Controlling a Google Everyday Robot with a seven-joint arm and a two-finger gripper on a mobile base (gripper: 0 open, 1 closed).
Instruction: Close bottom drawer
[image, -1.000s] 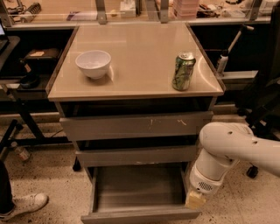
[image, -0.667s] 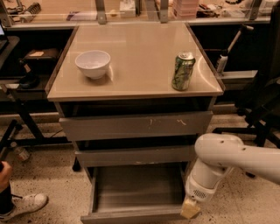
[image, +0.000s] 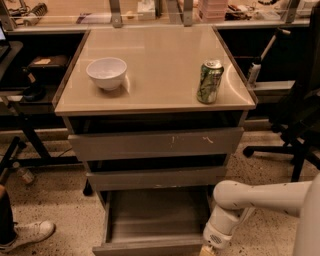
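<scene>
The bottom drawer (image: 150, 220) is the lowest of three grey-brown drawers under the tan cabinet top. It stands pulled far out, its wide shallow tray open and empty, its plain front panel (image: 145, 248) at the bottom edge of the view. My white arm comes in from the right. My gripper (image: 206, 250) is at the drawer's front right corner, mostly cut off by the bottom edge of the view.
The middle drawer (image: 155, 177) and the scratched top drawer (image: 155, 144) stick out slightly. A white bowl (image: 106, 73) and a green can (image: 209, 81) stand on the cabinet top (image: 155, 60). An office chair (image: 300, 125) is at right; a shoe (image: 27, 233) at lower left.
My arm has swung lower and to the left, bringing the gripper down from beside the drawer's right side to its front right corner. The drawer looks equally open.
</scene>
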